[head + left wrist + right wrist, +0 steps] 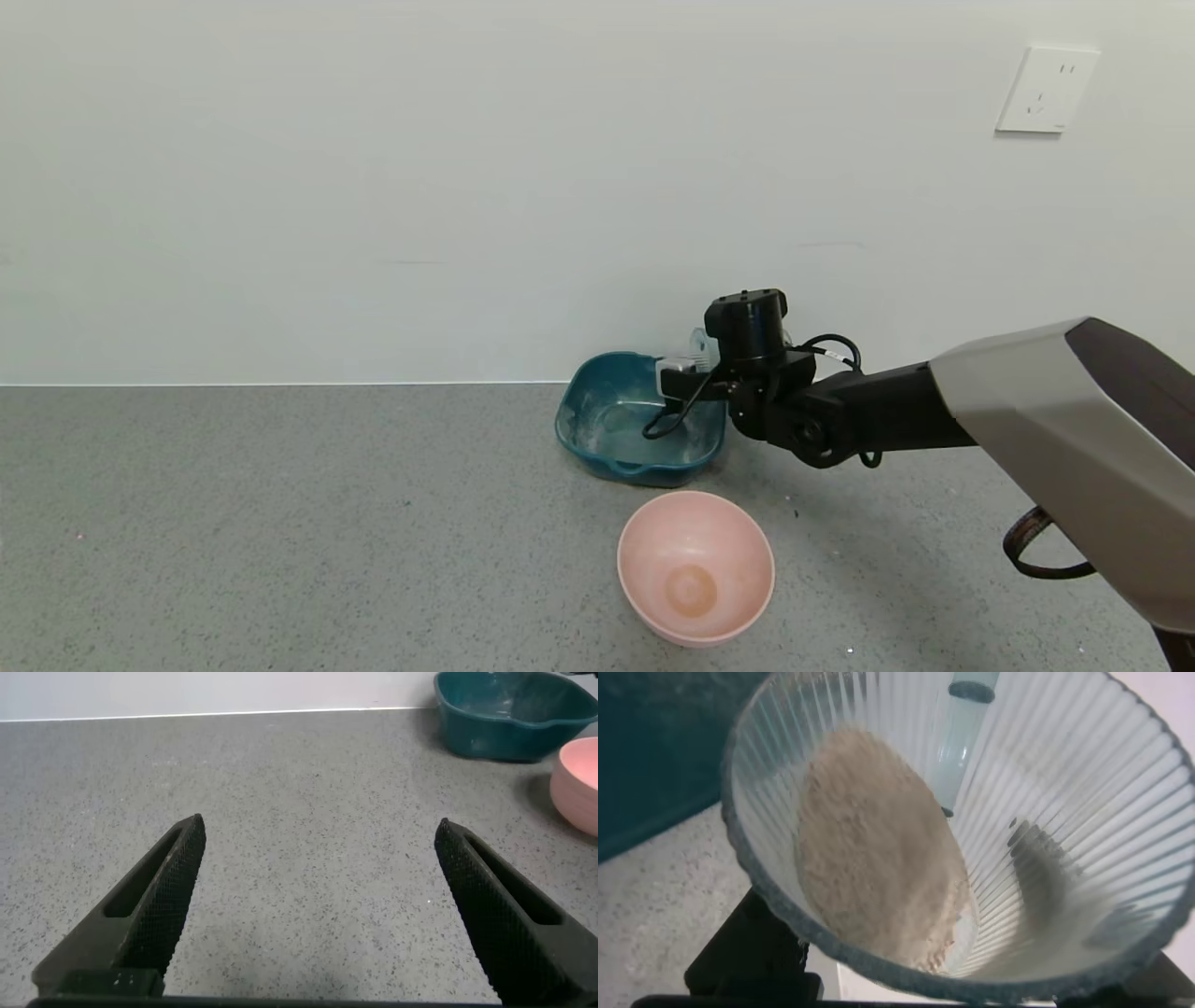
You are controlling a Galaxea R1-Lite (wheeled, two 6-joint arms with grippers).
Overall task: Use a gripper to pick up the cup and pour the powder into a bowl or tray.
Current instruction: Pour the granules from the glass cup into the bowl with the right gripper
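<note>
My right gripper (686, 371) is shut on the ribbed translucent cup (698, 343) and holds it tilted over the far right side of the dark teal dish (581, 397). In the right wrist view the cup (1036, 803) fills the frame. The pale beige powder (868, 859) lies heaped against its lower wall, reaching towards the rim. A black finger (752, 952) shows under the cup, and the teal dish (654, 747) lies beyond it. The dish holds whitish smears. My left gripper (318, 831) is open and empty above bare table.
A round pink bowl (695, 565) stands in front of the teal dish, near the table's front; it also shows in the left wrist view (579, 784), beside the dish (509, 714). A white wall with a socket (1046, 91) backs the grey speckled table (280, 523).
</note>
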